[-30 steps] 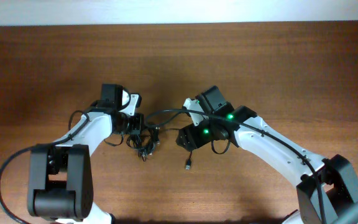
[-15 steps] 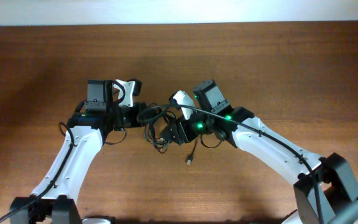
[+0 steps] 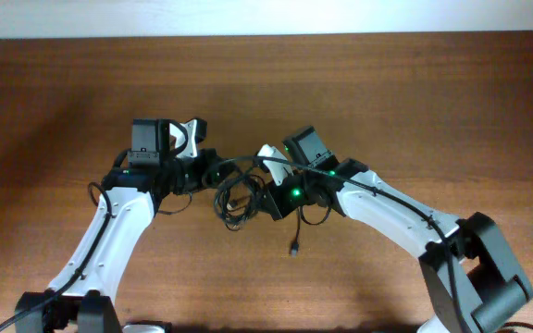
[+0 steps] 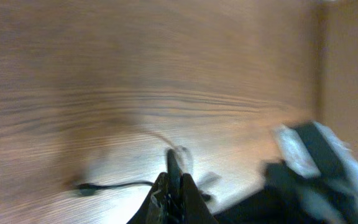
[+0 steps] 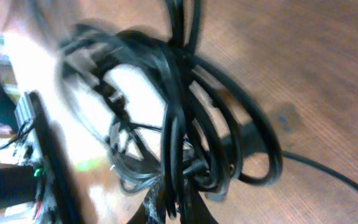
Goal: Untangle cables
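The cables [image 3: 233,196] form one knotted bundle of thin black cords between my two grippers at the table's middle. My left gripper [image 3: 209,172] holds the bundle's upper left side. In the left wrist view its jaws [image 4: 174,185] are shut on a thin black strand [image 4: 173,163]. My right gripper [image 3: 265,197] is at the bundle's right side. Seen from the right wrist, it [image 5: 174,202] is shut on several strands of the looped tangle [image 5: 185,106]. One loose cord trails down to a plug end [image 3: 295,248] on the wood.
Brown wooden table [image 3: 433,102] all round, with a pale wall strip along the far edge. A plug-ended cord [image 4: 82,185] lies on the wood in the left wrist view. The right arm's white and black links [image 3: 387,208] stretch to the lower right.
My right gripper has shut on the bundle. The left arm swung up and slightly right, dragging the bundle up and to the right. The loose plug end slid slightly right and down.
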Motion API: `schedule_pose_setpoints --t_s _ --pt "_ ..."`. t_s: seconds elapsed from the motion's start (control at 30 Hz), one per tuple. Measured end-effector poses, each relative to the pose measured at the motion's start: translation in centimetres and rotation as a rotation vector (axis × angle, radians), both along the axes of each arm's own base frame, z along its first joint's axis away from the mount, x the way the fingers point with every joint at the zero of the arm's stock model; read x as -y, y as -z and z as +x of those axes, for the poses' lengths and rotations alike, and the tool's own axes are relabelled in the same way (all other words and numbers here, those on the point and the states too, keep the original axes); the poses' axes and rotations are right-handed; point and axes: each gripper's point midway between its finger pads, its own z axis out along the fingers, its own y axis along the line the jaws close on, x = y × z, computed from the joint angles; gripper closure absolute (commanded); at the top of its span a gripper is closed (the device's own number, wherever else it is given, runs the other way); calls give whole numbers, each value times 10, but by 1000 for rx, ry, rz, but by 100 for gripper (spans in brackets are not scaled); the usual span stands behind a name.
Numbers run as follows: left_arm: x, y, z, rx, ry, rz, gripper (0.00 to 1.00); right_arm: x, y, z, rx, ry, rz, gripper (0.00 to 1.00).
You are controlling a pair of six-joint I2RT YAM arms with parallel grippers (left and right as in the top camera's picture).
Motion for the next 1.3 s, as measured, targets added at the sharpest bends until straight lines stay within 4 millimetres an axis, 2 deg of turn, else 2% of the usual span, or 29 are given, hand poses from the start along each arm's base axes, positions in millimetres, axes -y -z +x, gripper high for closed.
schedule_pose_setpoints --t_s 0.1,0.17,0.2,0.27,0.3,0.37,0.43,0.47,0.5,0.53,0.57,0.6,0.67,0.77,0.8,0.87,0.9,0.97,1.03,1.13,1.2,1.23,1.27,1.3 --pt "-25 18 4 -16 -96 184 100 5 -56 -28 111 -151 96 96" --pt "-70 23 20 16 -243 338 100 6 -116 -62 231 -320 275 96" --pt "-84 24 22 19 -286 386 100 5 -139 -77 283 -399 367 96" --pt "-92 25 23 20 -312 425 100 4 -152 -90 314 -480 448 95" --pt "-92 25 23 20 -311 424 100 4 -152 -90 324 -488 449 89" --pt "-65 15 28 88 -177 321 100 5 -145 -84 291 -437 403 73" --pt "-31 -3 28 189 2 180 100 11 -121 -59 250 -265 231 65" --pt "-9 -18 23 250 111 70 100 16 -111 -46 233 -172 154 63" --pt "-1 -24 20 267 150 24 100 21 -105 -37 217 -100 105 62" --pt "9 -36 19 315 201 -37 100 26 -99 -28 193 -12 56 50" --pt "20 -47 13 339 254 -111 100 31 -94 -19 145 99 16 50" --pt "22 -50 11 320 250 -143 100 33 -92 -16 110 149 7 52" --pt "24 -51 10 264 216 -190 100 34 -87 -14 15 243 -3 59" --pt "25 -52 9 172 149 -249 100 30 -60 -5 -169 403 -35 60" --pt "24 -52 10 135 116 -266 100 28 -45 -1 -230 450 -56 60" --pt "24 -51 10 87 76 -287 100 19 -31 12 -258 492 -42 77" --pt "24 -50 9 63 58 -298 100 16 -25 18 -276 519 -35 96" --pt "26 -52 6 17 46 -335 100 18 -6 30 -329 645 -62 96" --pt "31 -53 2 -8 57 -361 100 26 2 34 -344 755 -119 96" --pt "21 -44 9 -7 -7 -302 100 31 2 36 -291 746 -156 96" --pt "-4 -20 15 -45 -134 -164 100 19 -9 33 -184 554 -107 96" --pt "-22 -4 14 -85 -212 -71 100 9 -23 28 -133 441 -42 96" --pt "-30 3 12 -107 -243 -31 100 3 -33 26 -99 382 2 96" --pt "-38 12 6 -143 -277 20 100 -8 -59 19 -18 257 102 96"
